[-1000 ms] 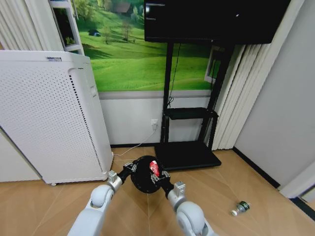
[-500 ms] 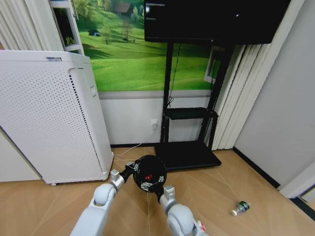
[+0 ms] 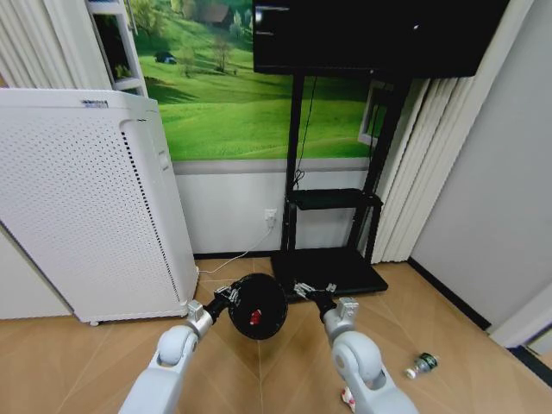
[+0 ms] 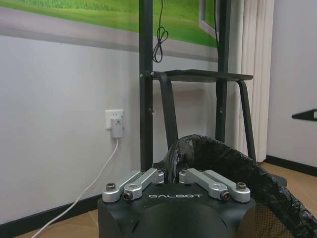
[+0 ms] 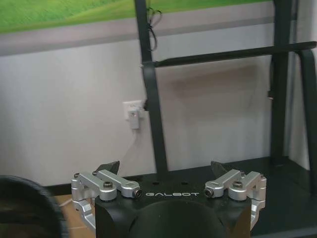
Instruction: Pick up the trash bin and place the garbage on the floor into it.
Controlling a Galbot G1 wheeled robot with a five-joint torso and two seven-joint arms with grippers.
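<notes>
The trash bin (image 3: pixel 259 304), small, black and round with a black liner, hangs above the floor (image 3: pixel 448 328) of tan herringbone wood. My left gripper (image 3: pixel 226 298) is shut on its rim, and the left wrist view shows the gripper (image 4: pixel 171 171) pinching the liner edge (image 4: pixel 218 153). A red scrap of garbage (image 3: pixel 254 317) lies inside the bin. My right gripper (image 3: pixel 314 291) is open and empty just right of the bin, its fingers (image 5: pixel 106 167) spread wide. A clear bottle with a green label (image 3: pixel 421 364) and a white-and-red wrapper (image 3: pixel 348 398) lie on the floor.
A tall white air purifier (image 3: pixel 86 207) stands close on the left. A black TV stand (image 3: pixel 329 272) with a flat base is directly behind the bin, and a white cord (image 3: pixel 233 260) runs to a wall socket. Curtains (image 3: pixel 423 164) and a grey wall close off the right.
The red scrap that my right gripper held over the bin now lies inside it. The right gripper has opened and moved off to the bin's right. The left gripper still holds the bin.
</notes>
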